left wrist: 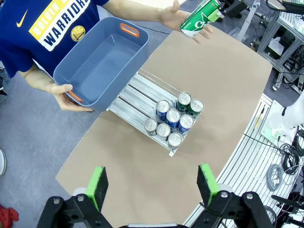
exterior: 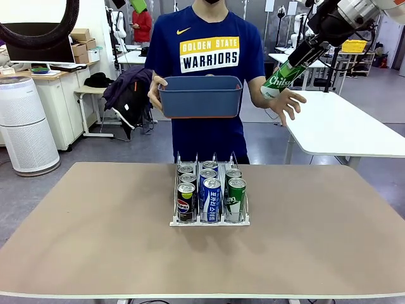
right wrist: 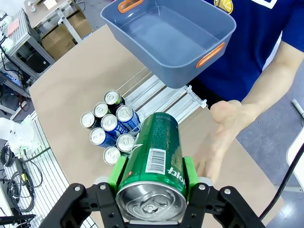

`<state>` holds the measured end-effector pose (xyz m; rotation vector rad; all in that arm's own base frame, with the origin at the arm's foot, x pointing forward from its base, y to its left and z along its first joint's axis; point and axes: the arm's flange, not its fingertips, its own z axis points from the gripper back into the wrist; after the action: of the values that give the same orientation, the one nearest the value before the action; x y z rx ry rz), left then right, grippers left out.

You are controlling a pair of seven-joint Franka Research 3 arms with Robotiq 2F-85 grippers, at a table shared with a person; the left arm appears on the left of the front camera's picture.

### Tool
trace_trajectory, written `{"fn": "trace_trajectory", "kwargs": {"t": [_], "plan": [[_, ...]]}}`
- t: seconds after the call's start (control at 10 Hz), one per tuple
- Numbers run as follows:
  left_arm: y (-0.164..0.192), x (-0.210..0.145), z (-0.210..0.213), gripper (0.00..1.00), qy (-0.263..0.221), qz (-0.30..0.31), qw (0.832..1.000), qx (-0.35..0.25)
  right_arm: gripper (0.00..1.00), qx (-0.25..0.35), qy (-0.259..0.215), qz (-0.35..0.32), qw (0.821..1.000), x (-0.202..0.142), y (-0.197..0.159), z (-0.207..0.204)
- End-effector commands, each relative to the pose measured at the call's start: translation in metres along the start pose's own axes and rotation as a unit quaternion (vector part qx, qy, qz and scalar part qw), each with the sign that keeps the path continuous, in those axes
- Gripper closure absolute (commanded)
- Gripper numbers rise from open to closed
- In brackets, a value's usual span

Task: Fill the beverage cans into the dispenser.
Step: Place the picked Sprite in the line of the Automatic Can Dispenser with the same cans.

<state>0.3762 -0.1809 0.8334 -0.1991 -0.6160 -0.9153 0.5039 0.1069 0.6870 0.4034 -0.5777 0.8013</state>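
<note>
Across the desk (exterior: 95, 240) from me a person in a dark blue shirt holds a blue tub (exterior: 200, 96) in one hand (exterior: 155, 92), lifted above the far edge of the desk and just behind the dispenser (exterior: 209, 220). Their other hand (exterior: 286, 101) is spread open, palm up, right under the green can (exterior: 281, 77) my right arm carries. From my right wrist camera the tub hangs over the rear ends of the dispenser's lanes.

The dispenser sits near the middle of the desk, a clear three-lane rack on a white base. I count eight beverage cans (left wrist: 173, 118) in it, crowded toward the end nearest me: black ones in the left lane, blue-and-white ones in the middle, green ones on the right.

My right end effector (right wrist: 152, 178) is clamped on the green can (right wrist: 156, 152), pads on both sides of its body, silver top toward the camera, held high in the air off to the right of the desk. My left end effector (left wrist: 152, 183) hangs above the desk with its jaws spread wide and nothing between them, well apart from the dispenser.
</note>
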Motion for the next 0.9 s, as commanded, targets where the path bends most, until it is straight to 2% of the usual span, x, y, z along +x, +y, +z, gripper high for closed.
{"fn": "trace_trajectory", "kwargs": {"t": [0.0, 0.6, 0.7, 0.8], "plan": [[0.000, -0.002, 0.000, 0.00, -0.005, 0.001, 1.000, 0.003, 1.00, -0.002, -0.001, 0.002, 1.000, 0.001, 0.000, 0.002], [0.000, -0.002, 0.000, 0.00, -0.005, 0.001, 1.000, 0.003, 1.00, -0.002, -0.001, 0.002, 1.000, 0.001, 0.000, 0.002], [0.000, -0.002, 0.000, 0.00, -0.005, 0.001, 1.000, 0.003, 0.42, 0.000, 0.000, 0.000, 1.000, 0.000, 0.000, 0.000], [0.000, -0.002, 0.000, 0.00, -0.005, 0.001, 1.000, 0.003, 0.42, -0.013, -0.001, 0.000, 1.000, -0.007, 0.010, 0.005]]}}
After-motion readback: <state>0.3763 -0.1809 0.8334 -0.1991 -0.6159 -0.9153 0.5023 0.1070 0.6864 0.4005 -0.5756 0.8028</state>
